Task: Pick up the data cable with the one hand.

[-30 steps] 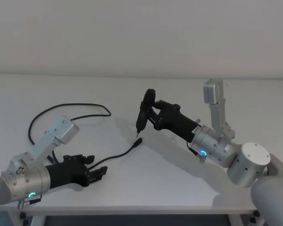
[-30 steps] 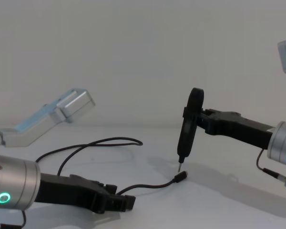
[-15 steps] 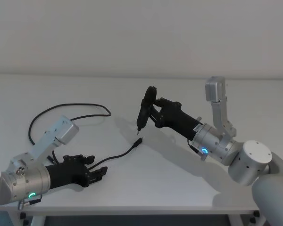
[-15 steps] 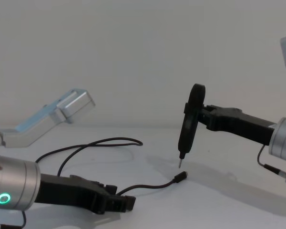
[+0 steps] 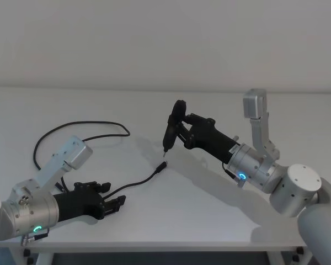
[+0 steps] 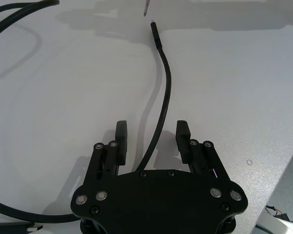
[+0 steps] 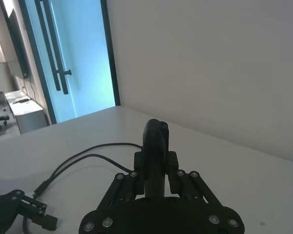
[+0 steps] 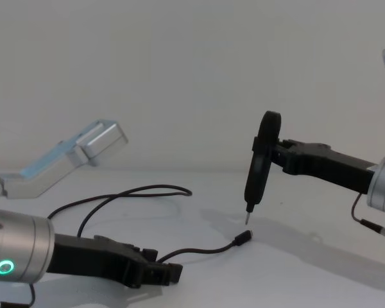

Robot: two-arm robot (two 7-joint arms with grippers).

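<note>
Between spread left fingers (image 6: pixel 121 134), data cable (image 6: pixel 165 87) on table (image 6: pixel 234 73), right fingers (image 7: pixel 172 165) pinching black tool (image 7: pixel 156 139)

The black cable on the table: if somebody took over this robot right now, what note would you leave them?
Left gripper: open, low on the table, fingers either side of the data cable, not closed on it.
Right gripper: shut on a dark pointed tool, held tip-down just above the cable's plug, not touching it.
Done: the open gripper straddles the cable.
Left: the cable lies on the table, not yet lifted. Closing on it and raising it looks like the next step.
</note>
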